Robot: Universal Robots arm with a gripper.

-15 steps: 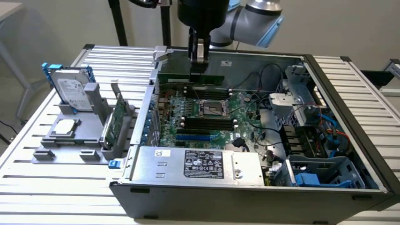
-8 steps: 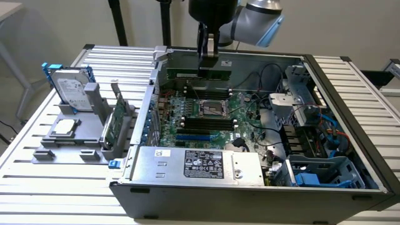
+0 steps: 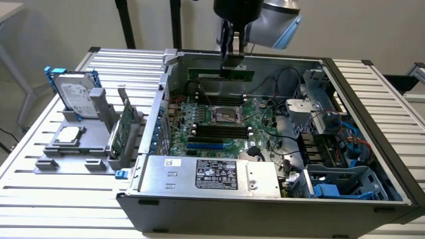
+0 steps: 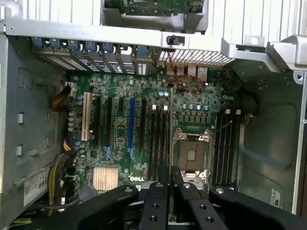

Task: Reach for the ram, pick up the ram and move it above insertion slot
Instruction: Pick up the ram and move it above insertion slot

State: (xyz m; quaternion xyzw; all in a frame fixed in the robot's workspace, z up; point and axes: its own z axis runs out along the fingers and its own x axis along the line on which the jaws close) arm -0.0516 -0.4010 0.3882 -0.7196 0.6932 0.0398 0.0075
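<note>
The ram (image 3: 211, 74), a narrow green stick, hangs level in the air over the far side of the open computer case (image 3: 371, 114). My gripper (image 3: 232, 66) is shut on it from above, near its right half in the exterior view. Below lie the black insertion slots (image 3: 219, 131) on the green motherboard, beside the CPU socket (image 3: 230, 115). In the wrist view my black fingers (image 4: 154, 203) stand close together over the motherboard. The long memory slots (image 4: 159, 143) run just beyond them, and more slots (image 4: 225, 148) lie across the socket (image 4: 192, 154).
On the grey fixture at the exterior view's left stand a silver hard drive (image 3: 76, 94), a green expansion card (image 3: 123, 127) and a flat chip (image 3: 69, 134). The power supply (image 3: 209, 174) fills the case's near side. Cables and a drive cage (image 3: 339, 184) crowd its right.
</note>
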